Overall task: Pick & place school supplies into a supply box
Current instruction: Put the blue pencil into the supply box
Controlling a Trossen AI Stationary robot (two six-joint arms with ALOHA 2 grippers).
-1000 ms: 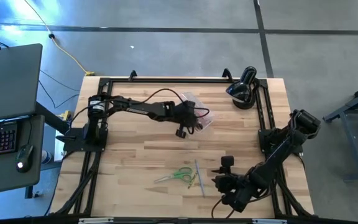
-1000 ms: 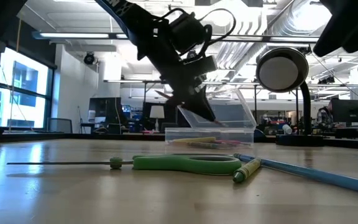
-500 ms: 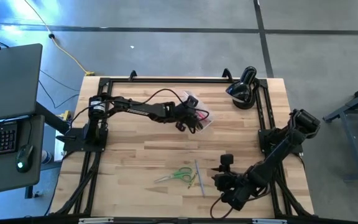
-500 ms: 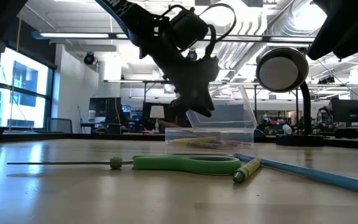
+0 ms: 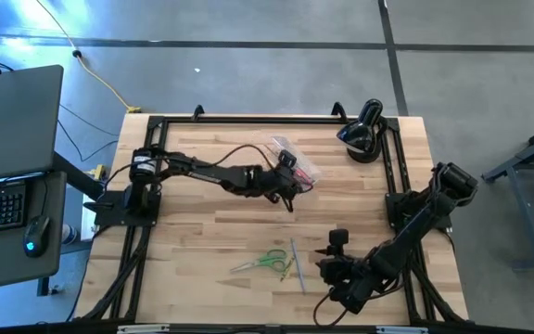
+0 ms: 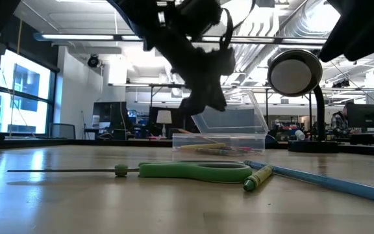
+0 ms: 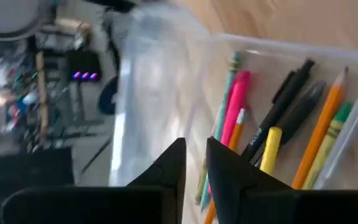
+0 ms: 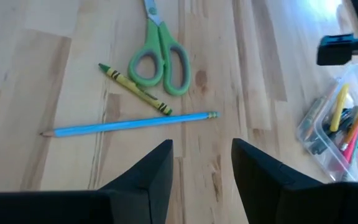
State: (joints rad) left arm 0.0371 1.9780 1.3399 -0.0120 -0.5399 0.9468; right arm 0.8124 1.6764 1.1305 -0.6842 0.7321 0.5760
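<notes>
The clear supply box [image 5: 300, 168] stands at the table's far middle with its lid [image 6: 229, 104] tilted up. It holds pens and pencils in pink, orange, yellow and black [image 7: 272, 134]. My left gripper [image 7: 195, 163] hovers at the box's near side [image 5: 289, 193], its fingers a narrow gap apart with nothing between them. The green-handled scissors [image 8: 160, 59], a green crayon [image 8: 135, 89] and a blue pencil [image 8: 129, 124] lie flat on the table near the front. Just right of them, my right gripper [image 8: 201, 158] hangs open above the wood [image 5: 328, 271].
A black rounded lamp-like device [image 5: 362, 133] stands at the far right corner and rises behind the box in the low view [image 6: 295, 73]. Black frame rails [image 5: 248, 119] run along the table's edges. A laptop [image 5: 12, 121] sits off the table to the left.
My left gripper has drawn up, and its wrist has rolled. The box and the things lying near the front have kept their places. My right gripper has stayed still.
</notes>
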